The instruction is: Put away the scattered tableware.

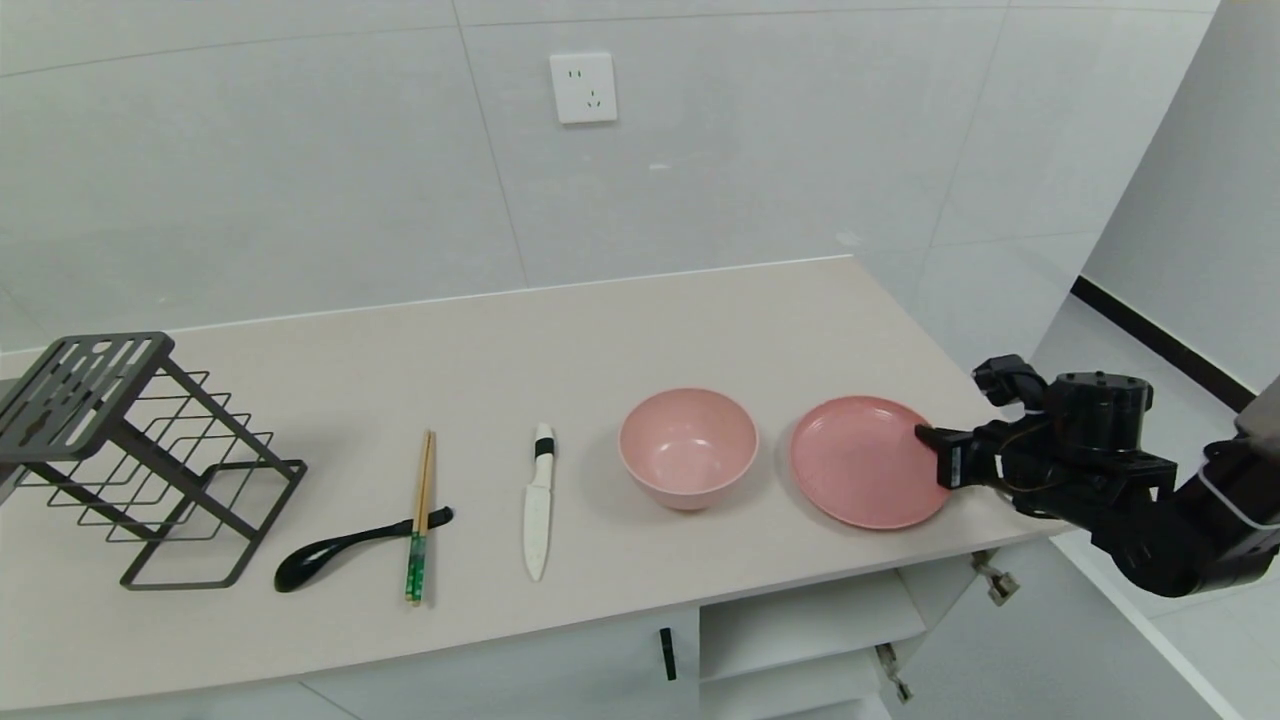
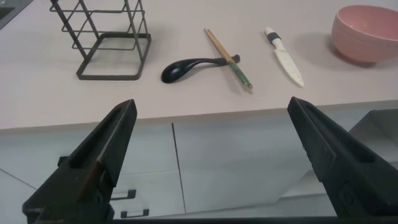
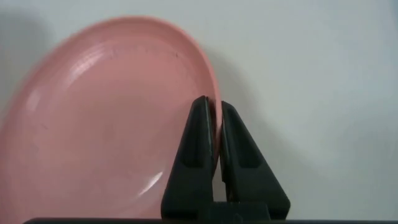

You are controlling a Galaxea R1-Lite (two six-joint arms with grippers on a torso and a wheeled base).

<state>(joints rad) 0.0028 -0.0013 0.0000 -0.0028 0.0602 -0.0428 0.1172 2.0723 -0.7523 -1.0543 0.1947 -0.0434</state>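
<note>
A: Where's the right claw?
B: Stretched in level over the right end of the counter, clamped on the rim of the pink plate, which sits beside the bowl.
A: And the left claw?
B: Spread wide, empty, below the counter's front edge.

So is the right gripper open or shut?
Shut: the right gripper clamps the rim of the pink plate, with its fingers nearly touching.

You are looking at a kitchen: a pale countertop runs along a tiled wall with a power socket, white cabinets sit beneath, and a bowl, plate, knife, spoon, chopsticks and wire rack rest on top.
</note>
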